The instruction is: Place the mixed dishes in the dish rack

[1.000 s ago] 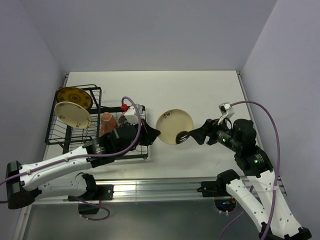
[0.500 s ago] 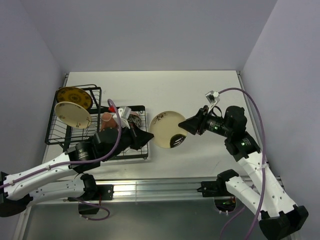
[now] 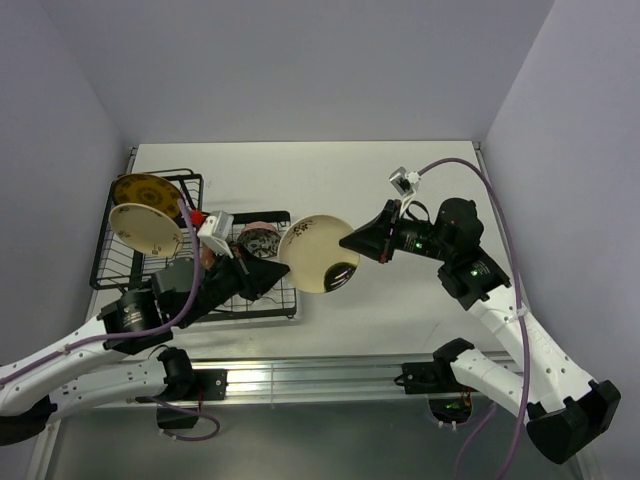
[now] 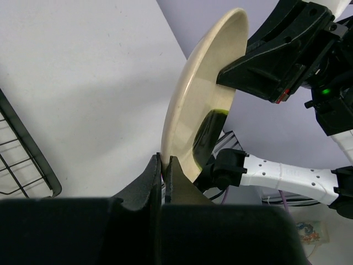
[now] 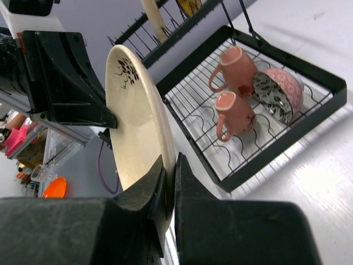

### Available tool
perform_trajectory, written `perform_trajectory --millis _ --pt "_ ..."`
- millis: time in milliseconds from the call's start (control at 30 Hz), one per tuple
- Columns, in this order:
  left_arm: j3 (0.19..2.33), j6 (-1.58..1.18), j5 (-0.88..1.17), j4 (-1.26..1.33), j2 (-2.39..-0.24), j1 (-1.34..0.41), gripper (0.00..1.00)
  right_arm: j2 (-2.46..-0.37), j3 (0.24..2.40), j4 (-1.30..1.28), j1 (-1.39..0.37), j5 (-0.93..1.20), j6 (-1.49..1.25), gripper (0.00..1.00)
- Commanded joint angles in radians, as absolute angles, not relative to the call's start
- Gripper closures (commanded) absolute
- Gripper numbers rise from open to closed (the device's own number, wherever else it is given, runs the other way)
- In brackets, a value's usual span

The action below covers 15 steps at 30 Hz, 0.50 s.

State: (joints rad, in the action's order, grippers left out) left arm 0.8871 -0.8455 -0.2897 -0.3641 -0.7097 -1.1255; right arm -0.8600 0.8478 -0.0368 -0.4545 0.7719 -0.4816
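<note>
Together both arms clamp one cream plate point(image 3: 312, 252) by the edge: left gripper point(image 4: 164, 165) and right gripper point(image 5: 170, 165) each pinch narrowly on opposite rims. It is held in the air, tilted face up, just beside the dish rack point(image 5: 281, 146).

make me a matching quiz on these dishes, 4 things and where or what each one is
1 yellow plate
2 mugs
3 bowl
4 central cream plate

A pinched by left gripper and right gripper
B pink outside, dark inside
C upright in rack slots
D a pair, with handles

Pairs: 1-C, 2-D, 3-B, 4-A
</note>
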Motion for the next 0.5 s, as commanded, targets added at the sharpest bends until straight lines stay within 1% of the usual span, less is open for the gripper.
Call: perform_trajectory --millis 0,233,267,333,367,400,467 --pt "0.940 -0.810 -0.242 -0.371 -0.695 -1.138 1.00 -0.859 0.943 0.045 -0.486 0.756 -0.502 1.00" --pt "0.982 -0.801 -0.285 -0.469 -0.646 -1.138 0.99 -0.879 0.985 0.066 -0.511 0.709 -0.509 1.00" --pt "0.989 -0.801 -0.310 -0.482 -0.629 -1.138 0.78 -0.887 0.994 0.058 -0.521 0.701 -0.502 1.00" --pt "1.006 -0.805 -0.345 -0.523 -0.609 -1.138 0.41 -0.894 1.034 0.016 -0.560 0.632 -0.459 1.00" --pt "1.018 -0.810 -0.401 -0.541 -0.591 -1.138 0.08 -0.899 1.051 0.006 -0.574 0.606 -0.445 1.00" --pt "1.029 -0.814 -0.429 -0.578 -0.580 -1.138 0.01 -0.902 1.083 -0.021 -0.587 0.548 -0.430 1.00" --pt "1.075 -0.807 -0.484 -0.607 -0.546 -1.138 0.01 -0.916 1.115 -0.038 -0.623 0.502 -0.390 1.00"
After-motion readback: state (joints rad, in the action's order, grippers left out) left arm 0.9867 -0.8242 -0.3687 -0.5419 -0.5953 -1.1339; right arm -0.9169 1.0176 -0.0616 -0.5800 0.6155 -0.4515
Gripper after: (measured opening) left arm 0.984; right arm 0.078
